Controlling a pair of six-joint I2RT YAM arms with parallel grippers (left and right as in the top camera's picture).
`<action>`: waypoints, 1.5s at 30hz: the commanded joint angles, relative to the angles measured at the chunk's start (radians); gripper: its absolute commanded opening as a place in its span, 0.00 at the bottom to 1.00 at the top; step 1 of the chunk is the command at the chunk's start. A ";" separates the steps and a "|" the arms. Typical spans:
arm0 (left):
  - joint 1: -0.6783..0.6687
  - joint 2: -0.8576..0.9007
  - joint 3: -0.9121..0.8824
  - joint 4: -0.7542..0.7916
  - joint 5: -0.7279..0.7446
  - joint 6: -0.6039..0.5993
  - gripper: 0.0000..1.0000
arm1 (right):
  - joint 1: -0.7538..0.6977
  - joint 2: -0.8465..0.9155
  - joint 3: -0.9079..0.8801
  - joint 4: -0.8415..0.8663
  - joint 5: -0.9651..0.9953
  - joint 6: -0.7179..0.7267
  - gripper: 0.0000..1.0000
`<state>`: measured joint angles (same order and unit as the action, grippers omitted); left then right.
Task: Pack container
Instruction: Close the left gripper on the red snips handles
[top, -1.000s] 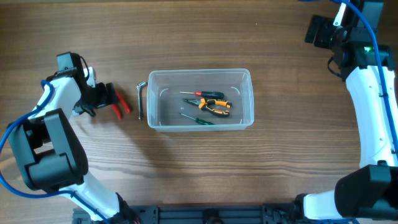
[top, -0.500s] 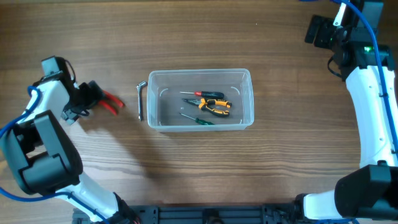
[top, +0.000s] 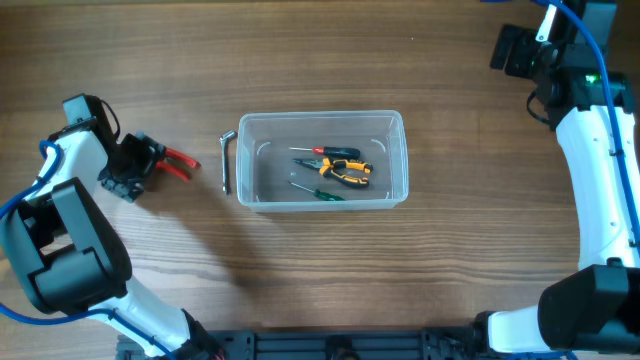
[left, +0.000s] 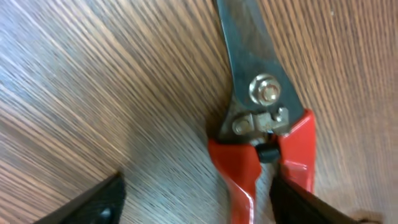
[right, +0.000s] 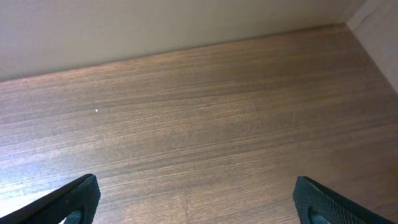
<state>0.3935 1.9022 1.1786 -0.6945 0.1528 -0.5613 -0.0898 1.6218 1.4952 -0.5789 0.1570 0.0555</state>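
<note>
From overhead I saw the container (top: 396, 160) sitting near the middle of the tabletop (top: 330, 270), upright and open-topped; inside it lay orange-and-black pliers (top: 346, 173), a red-handled screwdriver (top: 326, 151) above them in the view and a green-handled one (top: 318, 191) below; just beside its left wall, outside, lay a socket wrench. Farther left, a pair of red-handled snips (top: 180, 160) lay flat on the wood, between the socket wrench and my left hand (top: 135, 165); through the left wrist camera the snips (left: 264, 118) filled the frame, dark blade pointing away, pivot bolt in plain sight, red handles running back toward the left hand (left: 202, 200); its fingers (left: 99, 199) stood apart astride the handles, one well clear on the bare wood, the other at the edge of a handle, so I read it as spread and not clamped on anything. My right hand (top: 515, 48) hung at the far right corner, well apart from the container; its own camera showed only bare tabletop, with the right hand (right: 199, 202) gaping wide and holding nothing.
</note>
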 joint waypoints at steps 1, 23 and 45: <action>-0.016 0.011 0.011 -0.006 0.060 -0.034 0.65 | 0.001 -0.005 0.010 0.002 -0.008 -0.003 1.00; -0.084 0.079 0.011 -0.051 -0.175 -0.171 0.89 | 0.001 -0.005 0.010 0.002 -0.008 -0.003 1.00; -0.084 0.219 0.011 -0.032 -0.050 -0.188 0.40 | 0.001 -0.005 0.010 0.002 -0.008 -0.003 1.00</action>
<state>0.3153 1.9850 1.2476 -0.7837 -0.0185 -0.7479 -0.0898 1.6218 1.4952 -0.5793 0.1570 0.0555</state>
